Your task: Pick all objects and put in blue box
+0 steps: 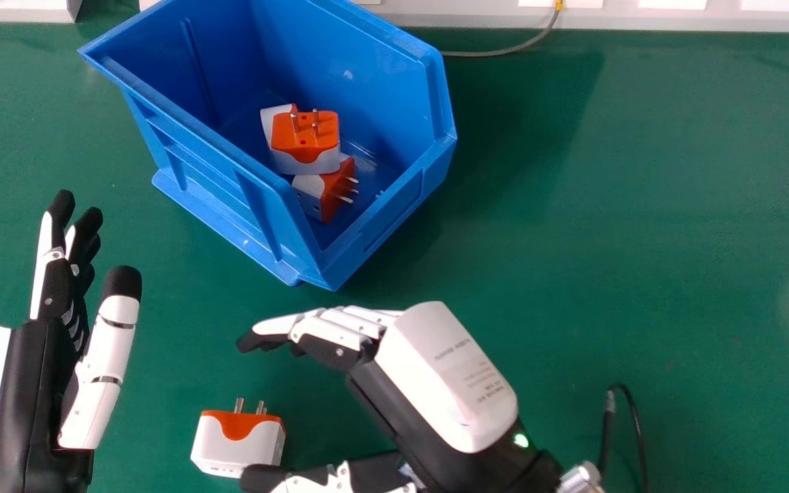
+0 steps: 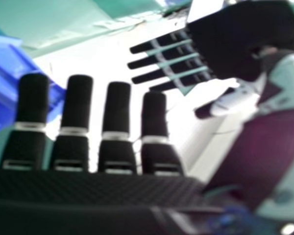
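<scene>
From where I'm standing, the blue box [image 1: 220, 181] is smooth, slightly glossy moulded plastic, ribbed down its left wall, angular, with its rim dipping low at the near right. Down inside it sit two adapters [image 1: 305, 147], one resting against the other, blocky with rounded corners, white and orange plastic with shiny metal prongs.

The loose adapter [image 1: 237, 448] is down on the green surface [image 1: 641, 205] at the near side, left of centre, its orange face and two prongs turned to the far side. It lies just beside the right hand [image 1: 446, 376], near the open gap between the fingers and thumb; the thumb tip overlaps its right corner in the head view, and I can't tell whether they touch. That hand is released, fingers stretched out to the left with a gentle bend, grasping nothing. The left hand [image 1: 38, 370] is loose too, fingers and thumb long and straight toward the far side, apart from the adapter.

Past the far edge runs a pale ledge [image 1: 675, 17], with a thin grey cable [image 1: 504, 53] by it. The widest room for moving is the green stretch right of the box
</scene>
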Robot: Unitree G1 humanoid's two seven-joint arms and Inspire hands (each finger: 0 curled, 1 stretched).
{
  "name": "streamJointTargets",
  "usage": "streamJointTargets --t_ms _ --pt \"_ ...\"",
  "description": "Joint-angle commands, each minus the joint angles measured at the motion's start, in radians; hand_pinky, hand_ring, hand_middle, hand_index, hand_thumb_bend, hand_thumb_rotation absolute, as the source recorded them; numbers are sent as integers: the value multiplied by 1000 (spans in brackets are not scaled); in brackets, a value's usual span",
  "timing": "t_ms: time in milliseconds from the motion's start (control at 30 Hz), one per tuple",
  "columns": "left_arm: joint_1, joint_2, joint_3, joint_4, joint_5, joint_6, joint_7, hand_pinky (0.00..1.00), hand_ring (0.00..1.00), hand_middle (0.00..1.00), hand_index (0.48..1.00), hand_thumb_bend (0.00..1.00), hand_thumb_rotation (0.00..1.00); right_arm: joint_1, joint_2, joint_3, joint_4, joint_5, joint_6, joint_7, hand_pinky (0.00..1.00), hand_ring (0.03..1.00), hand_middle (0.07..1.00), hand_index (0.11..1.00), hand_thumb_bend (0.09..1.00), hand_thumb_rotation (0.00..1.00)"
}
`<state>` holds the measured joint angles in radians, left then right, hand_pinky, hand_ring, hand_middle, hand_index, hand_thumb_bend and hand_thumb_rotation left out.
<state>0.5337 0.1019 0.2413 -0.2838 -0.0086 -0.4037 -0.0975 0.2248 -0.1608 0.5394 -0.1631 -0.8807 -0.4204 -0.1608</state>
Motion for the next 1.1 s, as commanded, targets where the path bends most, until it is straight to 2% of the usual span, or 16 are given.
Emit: streamJointTargets --t_ms 0,100,133,233,333,467,567,600,700,833,967,1067 --pt "-1 5 4 -13 -10 -14 1 1000 969 966 996 433 947 -21 14 23 6 -7 14 0 511 648 703 711 459 457" --pt "0 -1 3 -20 -6 -7 8 1000 967 963 994 426 935 -38 14 43 20 -7 40 16 518 655 709 717 489 443" --pt "0 -2 4 -20 3 -7 12 1000 965 962 993 427 931 -41 13 49 17 -12 55 29 520 658 712 720 498 442" --pt "6 -6 2 -34 7 5 18 1000 966 961 991 431 925 -57 9 64 23 -16 73 41 528 665 720 728 518 436" --pt "9 -11 0 -48 0 17 19 1000 962 957 986 436 911 -66 5 72 21 -16 91 58 535 673 730 739 550 432" --pt "9 -9 3 -49 17 9 23 1000 959 955 983 438 902 -87 -3 81 28 -17 103 83 545 683 740 749 588 419" --pt "10 -6 2 -51 1 5 14 1000 960 955 987 435 904 -126 -21 88 36 -25 102 120 558 694 752 763 604 415" --pt "12 -7 2 -54 1 5 15 1000 960 956 987 437 904 -145 -28 89 42 -22 95 130 560 696 756 766 609 414" --pt "17 -13 4 -61 -13 16 15 1000 959 956 982 438 899 -209 -44 91 66 0 68 158 560 700 763 770 636 396" --pt "24 -15 8 -74 -3 35 25 1000 959 955 978 433 891 -273 -41 94 95 20 59 181 561 705 768 774 665 375" --pt "30 -10 11 -85 -2 49 23 1000 956 947 969 434 884 -309 -24 102 124 21 69 175 560 710 769 778 739 325" --pt "33 -17 14 -96 -1 60 32 1000 956 947 970 429 887 -315 -6 109 133 12 101 180 561 711 769 778 756 316"
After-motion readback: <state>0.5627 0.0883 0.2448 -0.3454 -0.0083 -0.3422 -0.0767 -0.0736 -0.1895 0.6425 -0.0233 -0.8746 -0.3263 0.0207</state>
